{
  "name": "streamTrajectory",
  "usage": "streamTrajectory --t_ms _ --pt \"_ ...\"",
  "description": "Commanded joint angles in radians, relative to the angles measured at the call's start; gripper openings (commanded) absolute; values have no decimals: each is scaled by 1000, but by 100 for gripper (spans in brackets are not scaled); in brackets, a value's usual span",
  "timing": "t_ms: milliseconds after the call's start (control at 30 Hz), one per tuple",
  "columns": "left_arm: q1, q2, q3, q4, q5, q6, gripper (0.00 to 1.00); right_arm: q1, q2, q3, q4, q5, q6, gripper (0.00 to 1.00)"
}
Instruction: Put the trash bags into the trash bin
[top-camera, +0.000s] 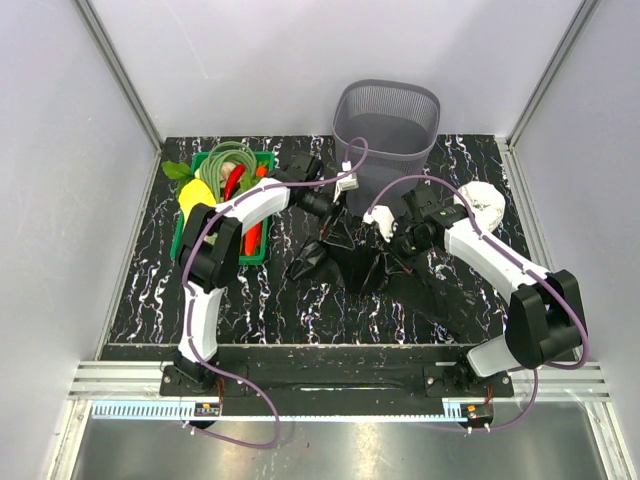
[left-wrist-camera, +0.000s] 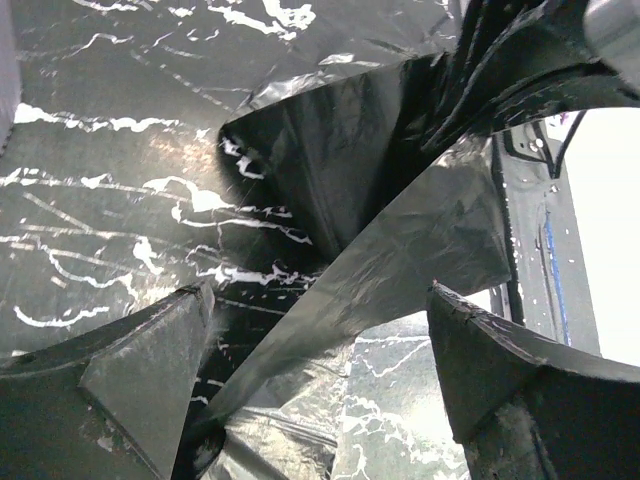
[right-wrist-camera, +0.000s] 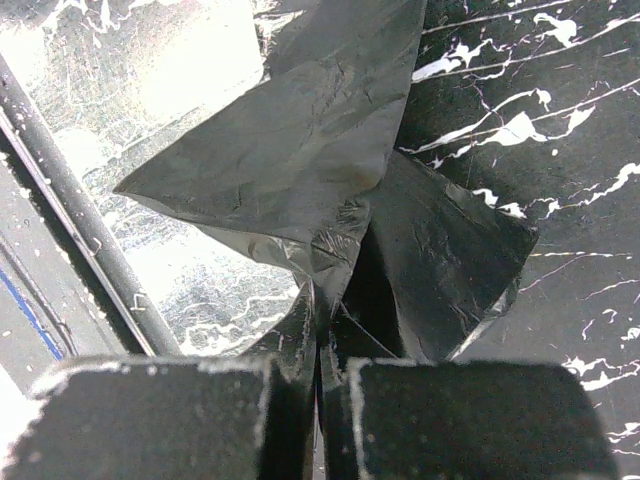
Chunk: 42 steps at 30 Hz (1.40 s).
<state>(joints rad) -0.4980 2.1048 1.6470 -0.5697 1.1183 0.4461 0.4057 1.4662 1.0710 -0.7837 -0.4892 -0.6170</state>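
Note:
A black trash bag (top-camera: 345, 262) lies crumpled and partly lifted on the marble-patterned table, in front of the grey mesh trash bin (top-camera: 388, 122). My right gripper (top-camera: 393, 250) is shut on a fold of this bag (right-wrist-camera: 300, 150); in the right wrist view the film is pinched between the closed jaws (right-wrist-camera: 322, 350). My left gripper (top-camera: 335, 228) is open at the bag's left upper edge. In the left wrist view a taut sheet of the film (left-wrist-camera: 400, 260) runs through the wide gap of the gripper (left-wrist-camera: 320, 300). Part of the same bag (top-camera: 445, 298) lies flat to the right.
A green crate (top-camera: 195, 205) with vegetables stands at the left. A white roll (top-camera: 487, 203) lies at the right behind my right arm. The bin stands at the table's back edge against the wall.

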Motion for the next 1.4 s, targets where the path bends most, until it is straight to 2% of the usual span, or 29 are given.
streamTrajectory --t_ms 0,100,467,633,1000,1067,1167,1367 --pt "-16 27 83 -50 123 104 92 -5 -24 -2 -3 -34 -17 0" --pt "-33 55 109 -90 129 157 92 -5 -27 -2 -5 -26 -13 0" --pt "-60 132 175 -145 101 195 92 -5 -53 15 -26 -23 2 0" --pt "-74 132 146 -174 112 233 85 -5 -58 12 -23 -12 5 0" --pt "-79 138 134 -173 117 229 41 -5 -50 12 -19 9 3 0" --pt "-77 136 137 -174 115 223 30 -4 -49 7 -12 15 7 0" --pt "-79 133 140 -176 104 218 0 -5 -44 0 -3 37 23 0" --pt "-59 132 174 -245 63 224 0 -7 -24 -28 24 116 51 0"
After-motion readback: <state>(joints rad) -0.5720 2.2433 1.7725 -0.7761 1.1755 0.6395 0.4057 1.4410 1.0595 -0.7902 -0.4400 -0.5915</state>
